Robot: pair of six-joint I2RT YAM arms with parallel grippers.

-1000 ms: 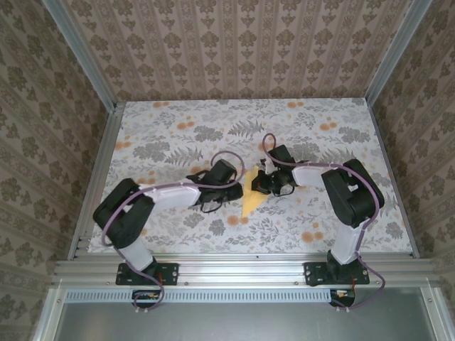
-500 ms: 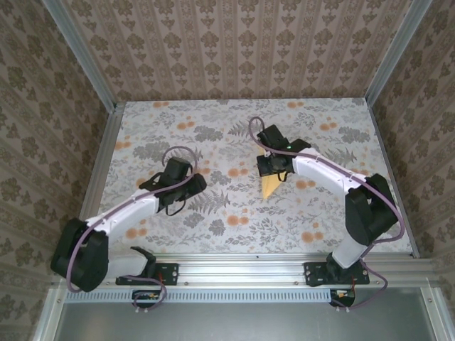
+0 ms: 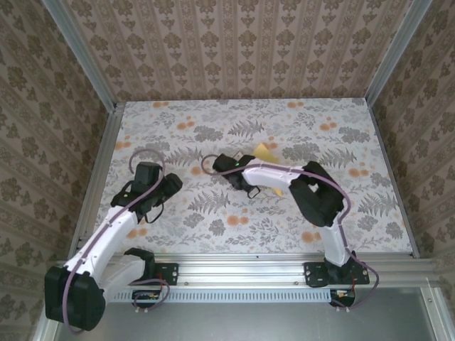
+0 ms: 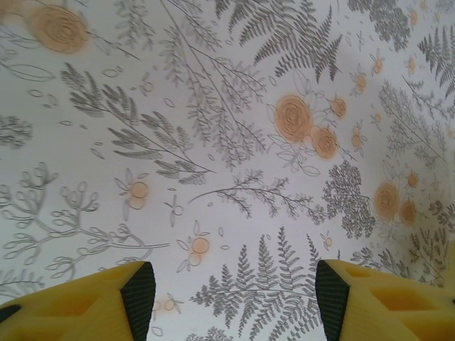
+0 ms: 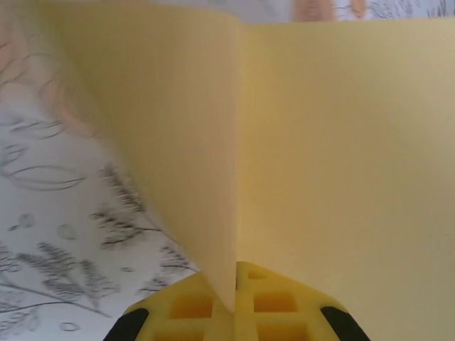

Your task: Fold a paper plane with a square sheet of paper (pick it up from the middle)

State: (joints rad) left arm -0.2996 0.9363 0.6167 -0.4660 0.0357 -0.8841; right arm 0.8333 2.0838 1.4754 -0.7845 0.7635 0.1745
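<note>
While the left gripper (image 4: 227, 295) hangs over the grey-and-orange floral table cover (image 3: 213, 131) with its jaws spread and nothing between them, the right gripper (image 5: 234, 312) is clenched on the creased bright-yellow paper plane (image 5: 320, 142), which sits near the middle of the table, slightly towards the far side.

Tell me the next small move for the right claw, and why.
Probably lower the right claw and lay the yellow paper on the table. The claw is shut on the creased sheet, held up off the floral surface, while the left claw is open, empty and far off to the left.
</note>
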